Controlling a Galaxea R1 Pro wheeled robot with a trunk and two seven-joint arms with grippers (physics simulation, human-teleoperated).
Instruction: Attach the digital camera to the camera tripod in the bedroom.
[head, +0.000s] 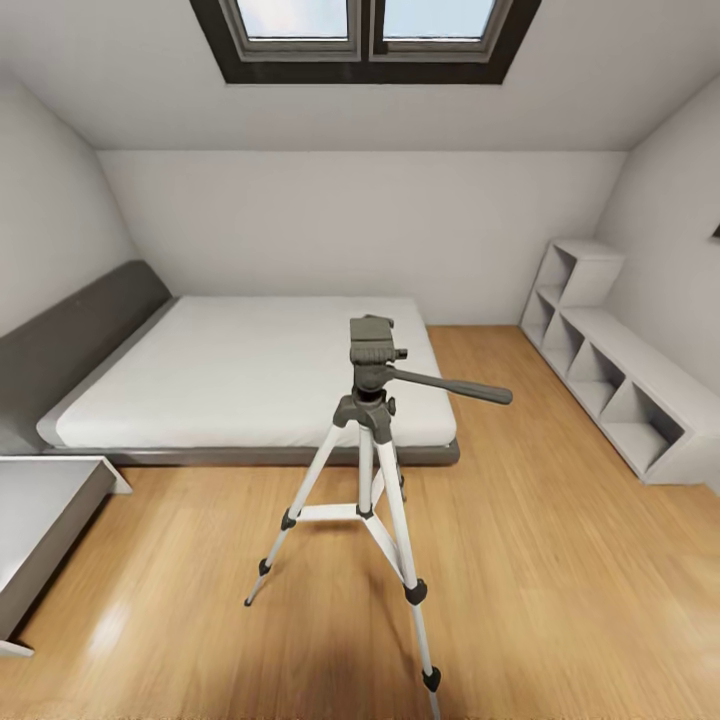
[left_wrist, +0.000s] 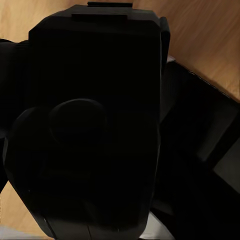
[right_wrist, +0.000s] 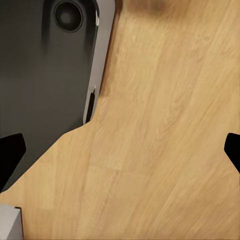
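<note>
The camera tripod (head: 370, 430) stands on the wood floor right in front of me, with silver-white legs spread and its dark pan head (head: 371, 342) bare on top. Its long handle (head: 455, 387) points right. In the left wrist view a chunky black body, the digital camera (left_wrist: 95, 75), sits dark and very close to the lens, with my left gripper (left_wrist: 100, 160) shut on it. The red button is hidden. My right gripper (right_wrist: 121, 150) hangs open over the floor, its dark fingertips (right_wrist: 10, 152) far apart with nothing between them.
Behind the tripod lies a low grey bed (head: 250, 370) with a white mattress. White cube shelves (head: 610, 380) line the right wall and a white unit (head: 40, 510) juts in at the left. A dark-framed skylight (head: 365, 30) is overhead. My dark base (right_wrist: 45, 75) shows beside the right gripper.
</note>
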